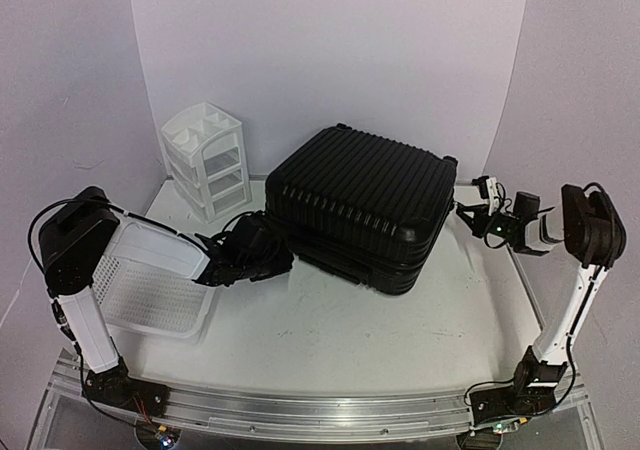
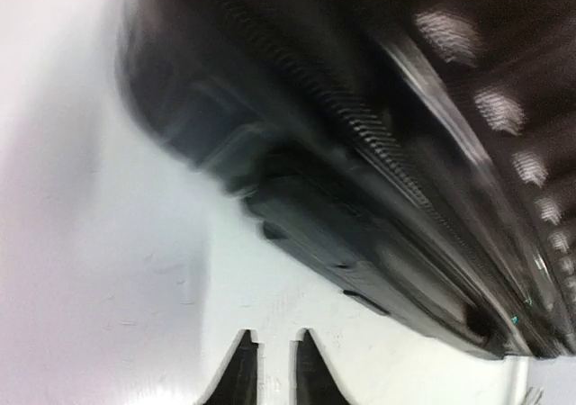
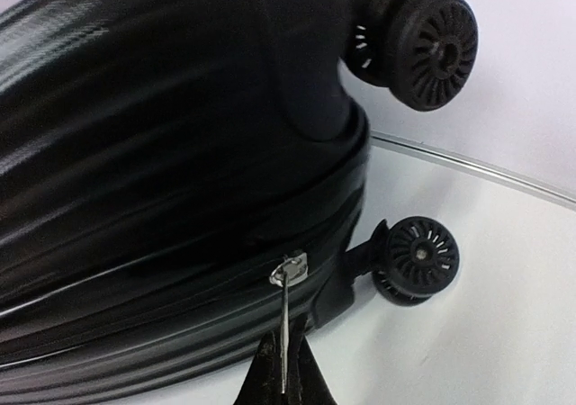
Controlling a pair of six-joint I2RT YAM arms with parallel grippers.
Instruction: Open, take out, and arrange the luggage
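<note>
right tool (image 3: pixel 281 373): fingertips pressed together on the zipper pull (image 3: pixel 284 319), which is pinched between them.
zipper pull: a thin metal tab running straight from the tool's tips up to the slider (image 3: pixel 290 268).
slider: sits on the zip seam at the rounded corner of the luggage (image 1: pixel 355 205), on the side facing the right arm.
wheels beside the right tool: two black casters at that corner. The lower wheel (image 3: pixel 416 256) is just above the bench (image 1: pixel 330 340) and the upper wheel (image 3: pixel 432 36) sticks out in the air.
left tool (image 2: pixel 274 369): narrow, with a small gap between the two tips and nothing in it. It touches nothing and hangs over bare bench, near the left side of the luggage.
what the left tool faces: the luggage's side wall with the zip line (image 2: pixel 360 126) running along it. The wrist view is blurred, and I cannot tell what the dark raised part below the zip is.
luggage: lies flat on the bench, ribbed black shell up and both halves together. It is in the far middle of the bench, turned askew, between the two tools.
basket (image 1: pixel 140 300): white mesh, on the bench's left side, partly under the left arm's forearm.
drawer unit (image 1: pixel 207 160): small, white, upright, at the far left, beside the luggage's left corner but apart from it.
</note>
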